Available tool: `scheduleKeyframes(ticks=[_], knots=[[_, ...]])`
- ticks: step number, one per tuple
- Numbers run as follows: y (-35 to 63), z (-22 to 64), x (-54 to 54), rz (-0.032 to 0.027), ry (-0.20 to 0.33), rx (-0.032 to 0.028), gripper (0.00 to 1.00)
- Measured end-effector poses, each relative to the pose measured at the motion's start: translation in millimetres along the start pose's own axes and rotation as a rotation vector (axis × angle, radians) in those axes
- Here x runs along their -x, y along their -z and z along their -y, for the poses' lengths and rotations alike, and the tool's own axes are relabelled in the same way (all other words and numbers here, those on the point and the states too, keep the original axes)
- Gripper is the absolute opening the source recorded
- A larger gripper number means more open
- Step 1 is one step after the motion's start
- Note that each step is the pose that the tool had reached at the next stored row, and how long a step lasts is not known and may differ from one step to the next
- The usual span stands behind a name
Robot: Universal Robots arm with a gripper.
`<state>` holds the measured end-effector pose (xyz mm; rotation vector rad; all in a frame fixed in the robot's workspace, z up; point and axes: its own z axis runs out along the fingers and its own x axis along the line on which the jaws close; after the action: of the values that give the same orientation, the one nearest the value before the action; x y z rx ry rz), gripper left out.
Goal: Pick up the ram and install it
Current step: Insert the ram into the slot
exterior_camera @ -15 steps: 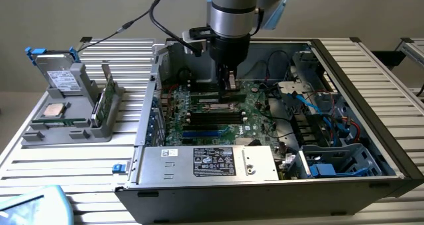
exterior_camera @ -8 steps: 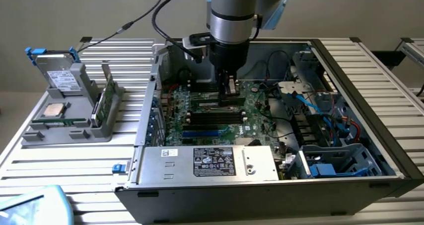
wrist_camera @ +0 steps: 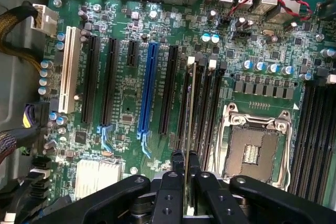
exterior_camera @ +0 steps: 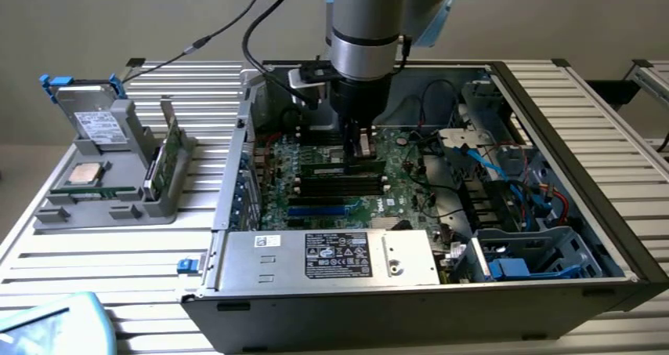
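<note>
Closest to the wrist camera, the gripper [wrist_camera: 186,157] is closed to a narrow gap, and its two inner fingers [wrist_camera: 177,182] clamp the ram [wrist_camera: 190,108] by its flat faces. The stick is seen edge-on as a thin line. Holding it by the faces keeps the contact edge free and the stick square to the board. The ram runs parallel to the black memory slots [wrist_camera: 207,108] and lies directly in line with one of them. Whether it is above the slot or already touching it cannot be determined. Just beside the slots lies the empty processor socket [wrist_camera: 252,145] with its silver frame. Beyond the ram on the other side, the motherboard [wrist_camera: 121,85] carries a blue expansion slot [wrist_camera: 147,93] and, further out, a white slot [wrist_camera: 70,69]. No board marking is legible. In the exterior view, the gripper [exterior_camera: 361,155] reaches down into the open case [exterior_camera: 585,171], which lies on its side so the board faces up for access from above. Nearest that camera, the power supply [exterior_camera: 408,261] bears a black label [exterior_camera: 338,255] whose print is too small to read. At the exterior view's left, well apart from the case, a grey holder [exterior_camera: 105,206] keeps the remaining parts upright or flat for pickup: a silver drive with blue rails [exterior_camera: 89,108], a square processor chip [exterior_camera: 86,175] and a green board on edge [exterior_camera: 174,155].
</note>
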<state>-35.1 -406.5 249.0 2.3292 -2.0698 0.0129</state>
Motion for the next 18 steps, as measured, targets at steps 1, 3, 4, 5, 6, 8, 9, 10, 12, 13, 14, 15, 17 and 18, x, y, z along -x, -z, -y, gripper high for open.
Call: scheduleKeyframes(ticks=[1,3,4,5,6,8,9,10,12,13,14,15,17,18], knots=[[-1.6,0.0,0.0,-0.0002,-0.005,0.0001,0.14],[-4.8,0.1,0.2,-0.0003,-0.015,0.0003,0.14],[-6.4,0.1,0.2,-0.0003,-0.023,0.0005,0.14],[-7.8,0.1,0.3,-0.0004,-0.031,0.0007,0.14],[-9.5,0.1,0.3,-0.0005,-0.040,0.0010,0.14],[-12.0,0.2,0.4,-0.0015,-0.053,0.0014,0.14],[-12.9,0.2,0.4,-0.0048,-0.055,0.0018,0.14],[-13.5,0.2,0.4,-0.0106,-0.056,0.0023,0.14],[-14.5,0.4,0.4,-0.0240,-0.057,0.0036,0.14],[-15.1,0.6,0.4,-0.0306,-0.057,0.0041,0.14],[-15.7,0.7,0.4,-0.0372,-0.057,0.0048,0.14],[-16.4,0.8,0.4,-0.0429,-0.057,0.0052,0.14],[-18.1,0.9,1.1,-0.0503,-0.057,0.0060,0.14],[-19.0,1.1,2.1,-0.0512,-0.058,0.0062,0.14]])
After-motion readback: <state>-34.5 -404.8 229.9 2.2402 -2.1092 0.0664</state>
